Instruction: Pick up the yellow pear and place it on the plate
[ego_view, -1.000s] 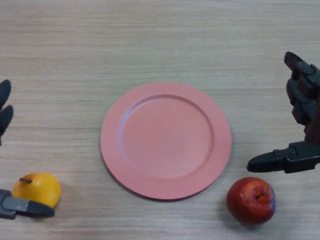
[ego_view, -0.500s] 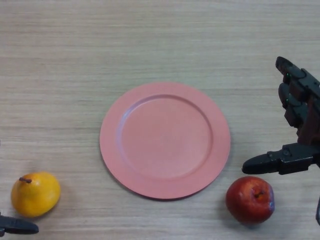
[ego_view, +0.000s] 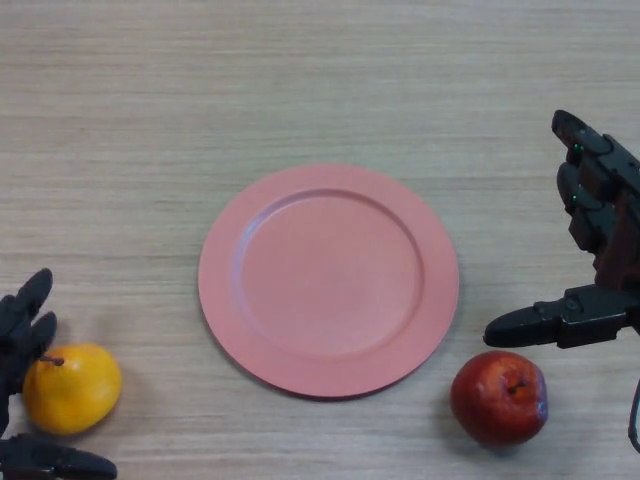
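The yellow pear (ego_view: 72, 388) lies on the table at the lower left, its brown stem pointing left. My left hand (ego_view: 22, 330) comes in at the left edge with its fingers spread just behind the pear and its thumb (ego_view: 60, 462) in front of it, so the pear sits between them without being gripped. The empty pink plate (ego_view: 328, 280) lies in the middle of the table. At the right edge my right hand (ego_view: 598, 240) hangs open, thumb pointing left above a red apple.
A red apple (ego_view: 499, 396) rests on the wooden table (ego_view: 320, 90) at the lower right, just right of the plate's rim and below my right thumb.
My left hand dropped almost out of view half a second ago and has come back in, its fingers now behind the pear and thumb in front. The right hand shifted slightly left.
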